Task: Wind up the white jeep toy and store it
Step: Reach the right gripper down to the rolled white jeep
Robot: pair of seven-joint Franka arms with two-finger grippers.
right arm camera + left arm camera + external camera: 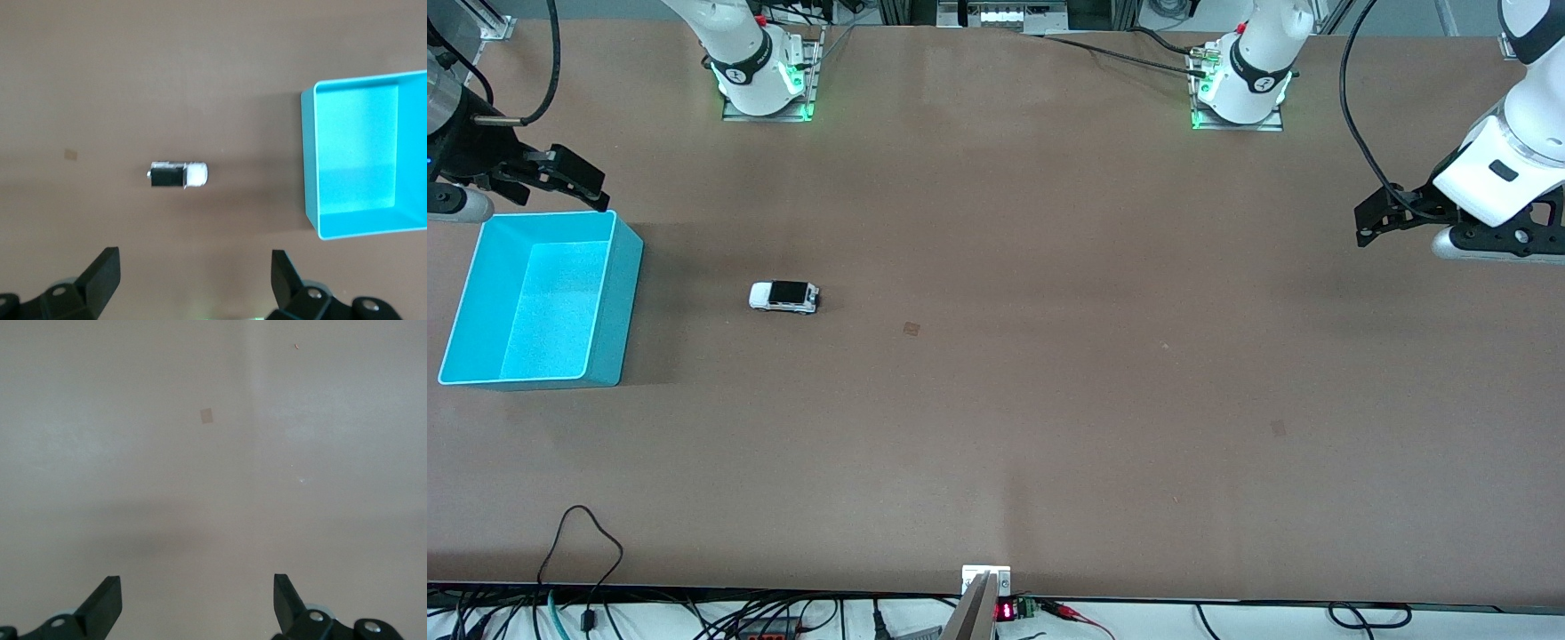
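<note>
The jeep (783,297) sits on its wheels on the brown table (1049,400), toward the right arm's end. The cyan bin (618,302) is beside it, even closer to that end, with a clear strip of table between them. The bin has nothing in it.

The right gripper (574,182) hangs in the air over the bin's top corner, the one closest to the robot bases. Its two fingers are spread wide and hold nothing. In the right wrist view, the jeep (177,175) and the bin (308,167) both show below the right gripper (193,273).

The left gripper (1383,222) waits in the air over the bare table at the left arm's end, well apart from the jeep. Its fingers (107,600) are spread wide too, with only table under them.

Nothing has been done to the jeep yet, so both winding and storing are still to do.

What could go wrong? The jeep is small and has wheels (wheels love to roll). If one finger bumps it first, it could scoot away or turn sideways, and the fingers would close on air. A squeeze on the ends could make it pop out. Once wound, it may zoom off if let go on the table. A drop too close to the bin wall could land it outside.
</note>
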